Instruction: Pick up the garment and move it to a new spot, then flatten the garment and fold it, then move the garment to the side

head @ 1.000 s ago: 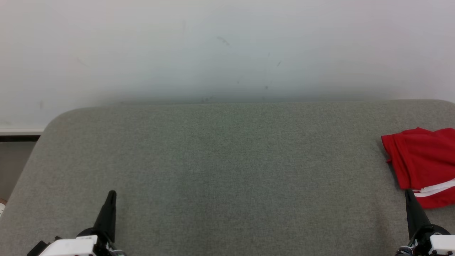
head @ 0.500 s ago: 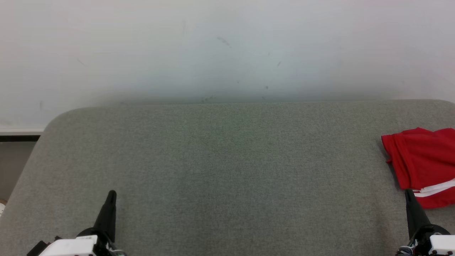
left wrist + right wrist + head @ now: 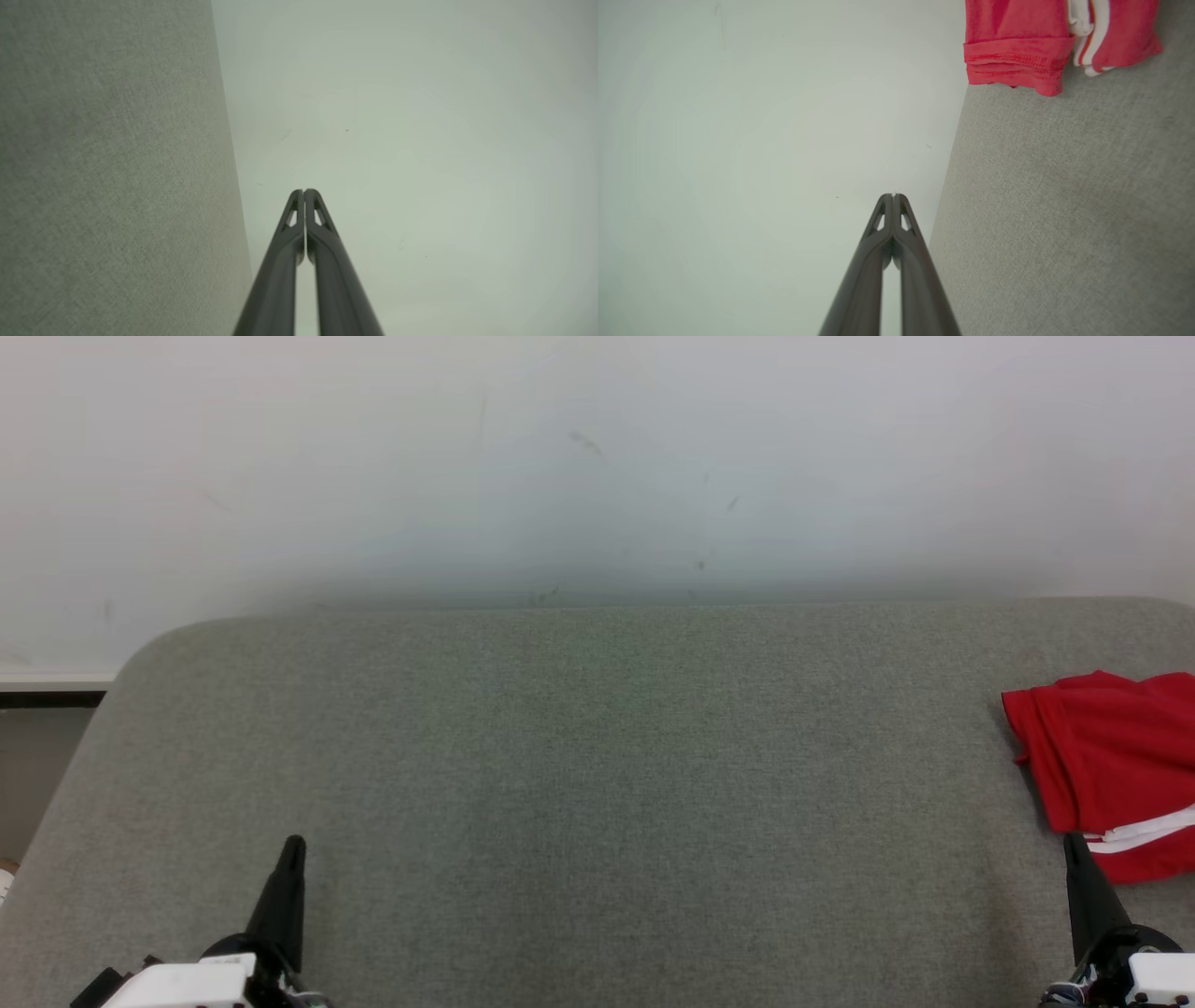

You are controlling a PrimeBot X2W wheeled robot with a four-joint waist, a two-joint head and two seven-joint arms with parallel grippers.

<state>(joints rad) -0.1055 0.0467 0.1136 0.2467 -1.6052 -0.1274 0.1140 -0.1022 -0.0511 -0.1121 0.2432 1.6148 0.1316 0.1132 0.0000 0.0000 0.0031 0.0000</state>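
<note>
Black-fingered and pressed together on nothing, your left gripper [image 3: 292, 847] and right gripper [image 3: 1072, 842] sit parked low over the near edge of the grey woven-fabric tabletop [image 3: 597, 756]. The folded red cloth garment [image 3: 1111, 756] with white stripes lies just beyond the right one, seemingly already set aside.

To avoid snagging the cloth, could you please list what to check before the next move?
1. The left pincer is shut and empty: ok.
2. The right pincer is shut and empty: ok.
3. The red shorts lie on the grey table, to the robot's right: ok.
4. The right pincer is apart from the shorts: ok.
5. The head view takes in the whole shorts: not ok, its edge cuts them.
6. The shorts are folded flat: cannot tell.
</note>
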